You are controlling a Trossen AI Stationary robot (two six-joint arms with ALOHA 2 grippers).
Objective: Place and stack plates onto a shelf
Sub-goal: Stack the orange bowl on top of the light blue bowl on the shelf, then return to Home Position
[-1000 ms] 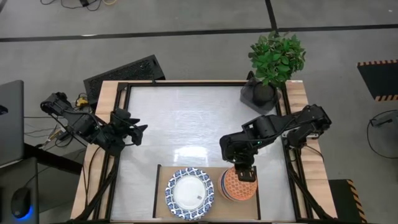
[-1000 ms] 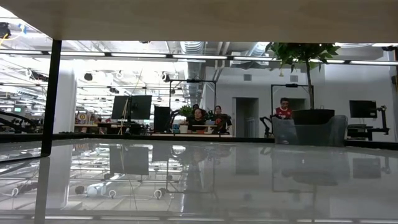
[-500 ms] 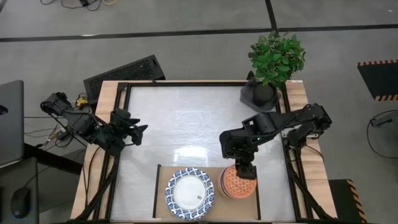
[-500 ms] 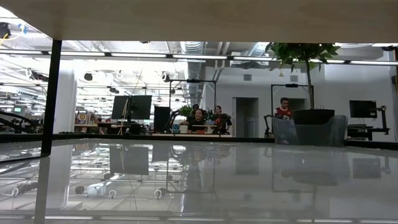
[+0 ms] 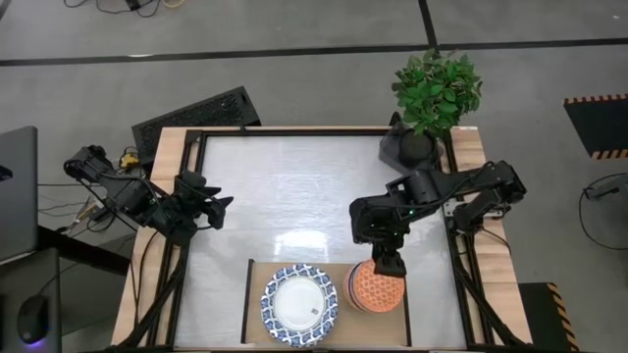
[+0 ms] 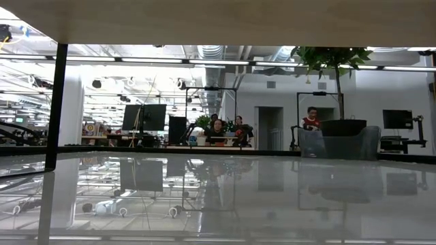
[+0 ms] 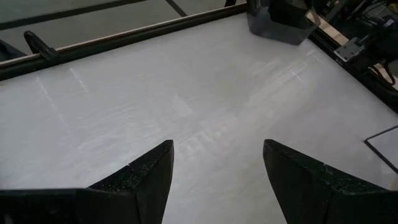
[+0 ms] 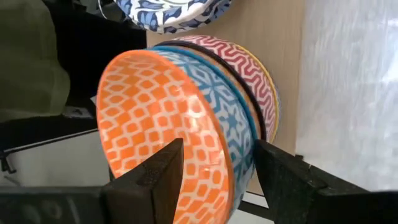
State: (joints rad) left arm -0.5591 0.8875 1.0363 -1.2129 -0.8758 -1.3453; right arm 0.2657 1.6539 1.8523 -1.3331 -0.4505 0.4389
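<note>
my right gripper point(image 5: 390, 267) sits fingers apart over the orange bowl stack point(image 5: 377, 288) on the shelf point(image 5: 256, 279), just beside the blue-rimmed plates point(image 5: 298, 305). i'd lift straight up, no nudging. left gripper point(image 5: 218, 210) idle, fingers apart.

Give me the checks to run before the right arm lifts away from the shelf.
1. Right gripper open, straddling the rim of the top orange lattice-patterned bowl: ok.
2. Its fingers free of the bowl's wall: cannot tell.
3. Stack of patterned bowls resting on the flat light-wood shelf: ok.
4. Stack of round blue-and-white rimmed plates on the shelf beside the bowls, apart from the gripper: ok.
5. Left gripper open and empty at the table's left side, out of the way: ok.
</note>
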